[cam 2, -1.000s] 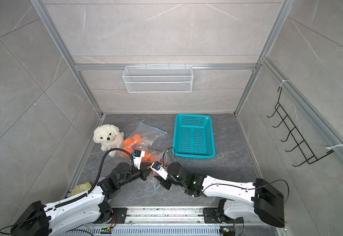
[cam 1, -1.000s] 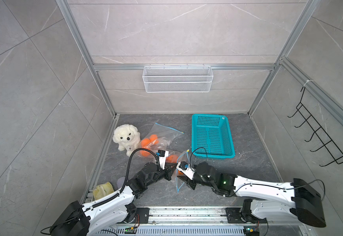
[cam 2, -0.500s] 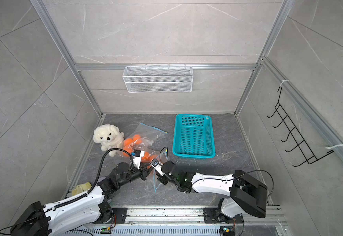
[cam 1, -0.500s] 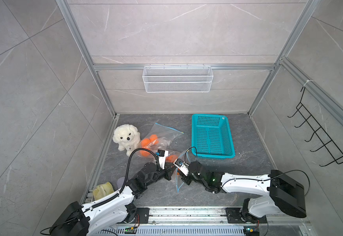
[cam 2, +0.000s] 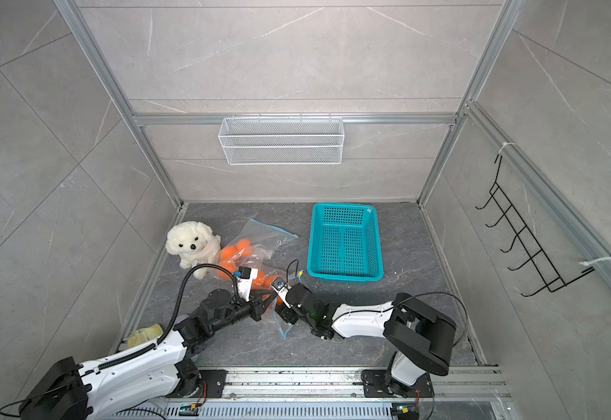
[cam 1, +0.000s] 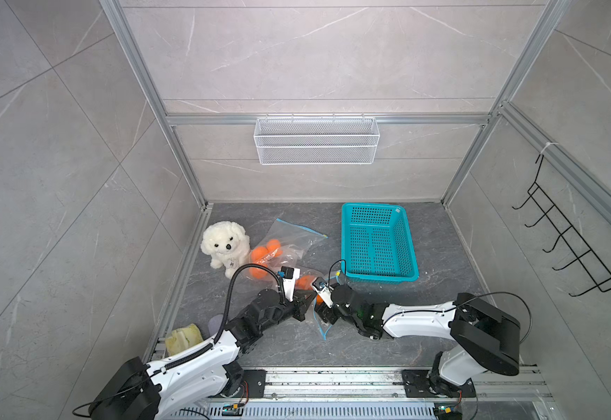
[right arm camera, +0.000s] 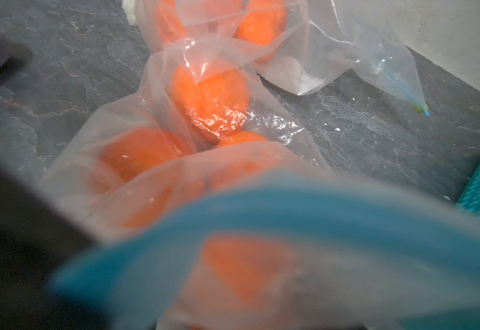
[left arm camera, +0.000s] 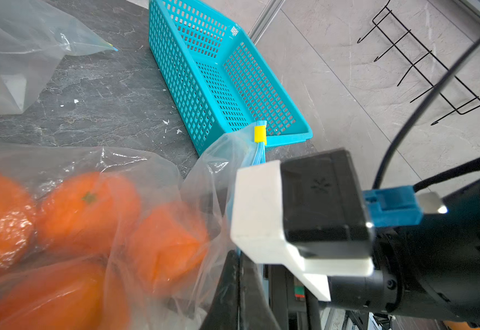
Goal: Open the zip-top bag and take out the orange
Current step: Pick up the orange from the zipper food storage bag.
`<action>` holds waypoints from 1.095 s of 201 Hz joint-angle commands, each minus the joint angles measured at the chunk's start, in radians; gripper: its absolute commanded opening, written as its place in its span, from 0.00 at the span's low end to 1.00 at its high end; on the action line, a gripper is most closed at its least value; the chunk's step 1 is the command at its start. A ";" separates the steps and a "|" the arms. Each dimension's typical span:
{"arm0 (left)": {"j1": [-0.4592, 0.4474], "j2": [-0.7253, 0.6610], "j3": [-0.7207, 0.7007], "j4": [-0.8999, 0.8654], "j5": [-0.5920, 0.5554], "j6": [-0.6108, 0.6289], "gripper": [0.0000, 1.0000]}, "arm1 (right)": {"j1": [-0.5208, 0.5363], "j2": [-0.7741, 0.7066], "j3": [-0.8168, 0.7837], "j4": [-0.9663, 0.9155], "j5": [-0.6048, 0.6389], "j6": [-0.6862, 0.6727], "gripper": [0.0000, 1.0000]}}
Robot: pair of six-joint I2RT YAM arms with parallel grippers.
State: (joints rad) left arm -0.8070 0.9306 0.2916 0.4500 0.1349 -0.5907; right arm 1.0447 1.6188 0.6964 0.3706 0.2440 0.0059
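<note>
left fingers (left arm camera: 241, 300) clamped on zip-top bag (left arm camera: 204, 177), right fingers (right arm camera: 13, 243) beside it, spread unclear

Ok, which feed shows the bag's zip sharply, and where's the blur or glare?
Right wrist view: zip strip smeared out of focus, glare on plastic over an orange. Left wrist view: yellow slider and basket sharp, nearest oranges soft. Both top views: sharp, evenly lit, zip tiny.

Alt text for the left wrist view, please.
A clear zip-top bag of oranges fills the foreground, its yellow slider standing up beside the right arm's wrist camera. Beyond it a teal basket rests on the dark stone tabletop, with a second clear bag nearby.
</note>
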 commanded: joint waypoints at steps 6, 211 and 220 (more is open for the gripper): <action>-0.001 0.009 0.030 0.038 -0.007 0.011 0.00 | -0.002 0.073 0.039 0.056 0.032 0.044 0.75; -0.001 0.011 0.028 -0.026 -0.173 0.035 0.00 | 0.004 0.149 0.086 -0.106 0.110 0.167 0.67; -0.001 0.018 0.026 -0.019 -0.181 0.035 0.00 | 0.003 0.139 0.074 -0.095 0.116 0.176 0.59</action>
State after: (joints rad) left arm -0.8070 0.9394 0.2916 0.4187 -0.0174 -0.5758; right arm 1.0454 1.7580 0.7986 0.3969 0.3325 0.1509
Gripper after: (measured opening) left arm 0.051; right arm 0.684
